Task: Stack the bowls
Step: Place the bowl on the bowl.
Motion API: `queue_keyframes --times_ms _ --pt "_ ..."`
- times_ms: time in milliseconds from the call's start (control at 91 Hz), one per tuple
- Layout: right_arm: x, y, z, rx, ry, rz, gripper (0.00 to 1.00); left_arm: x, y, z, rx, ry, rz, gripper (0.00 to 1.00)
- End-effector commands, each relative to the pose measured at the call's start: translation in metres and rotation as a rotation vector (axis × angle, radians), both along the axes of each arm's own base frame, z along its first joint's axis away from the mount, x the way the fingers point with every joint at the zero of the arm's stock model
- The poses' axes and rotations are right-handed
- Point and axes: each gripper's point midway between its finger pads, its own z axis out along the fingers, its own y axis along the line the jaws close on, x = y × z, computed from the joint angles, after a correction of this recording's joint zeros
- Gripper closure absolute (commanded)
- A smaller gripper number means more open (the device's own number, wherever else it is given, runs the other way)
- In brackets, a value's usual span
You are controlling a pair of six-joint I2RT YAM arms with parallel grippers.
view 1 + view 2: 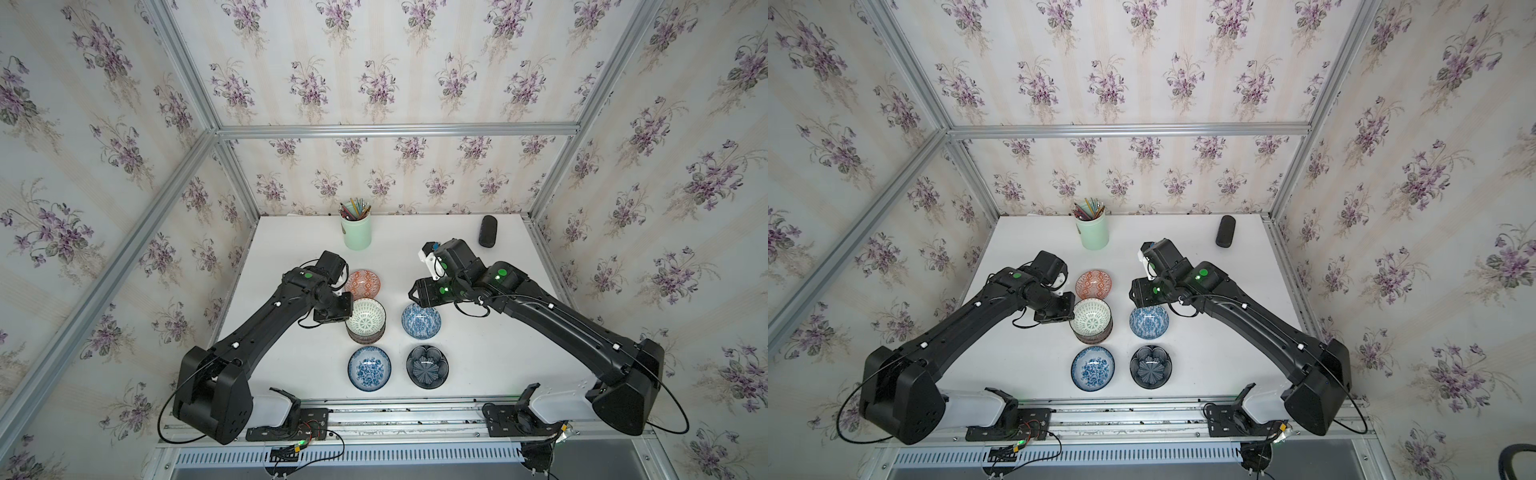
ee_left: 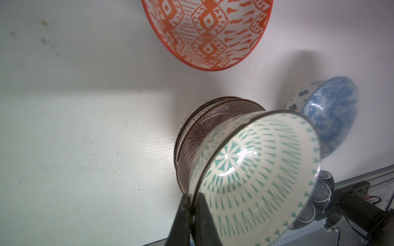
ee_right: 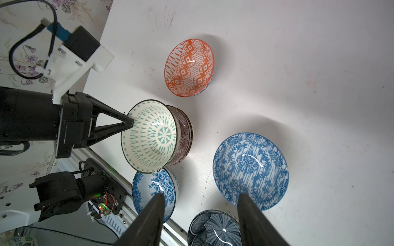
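My left gripper is shut on the left rim of the green-lattice white bowl, which is held slightly tilted just above a short stack. A pink-lined bowl lies just under it in that stack. The orange geometric bowl stands behind the stack. A blue-white bowl stands to the stack's right. A blue floral bowl and the dark navy petal bowl stand at the front. My right gripper hangs open and empty above the far edge of the blue-white bowl.
A mint-green cup of pencils stands at the back of the white table. A black case lies at the back right. The metal front rail runs close to the two front bowls.
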Motion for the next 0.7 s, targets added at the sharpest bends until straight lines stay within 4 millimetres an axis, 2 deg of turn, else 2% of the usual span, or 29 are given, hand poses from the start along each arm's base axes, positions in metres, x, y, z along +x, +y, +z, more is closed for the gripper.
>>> queue_keyframes --times_ms 0,692 --pt "0.002 0.003 0.003 0.021 -0.009 -0.004 0.41 0.008 -0.008 0.003 -0.041 -0.028 -0.005 1.0" --pt "0.0 0.003 -0.007 0.017 0.014 -0.003 0.42 0.005 -0.008 -0.013 -0.044 -0.003 0.012 1.0"
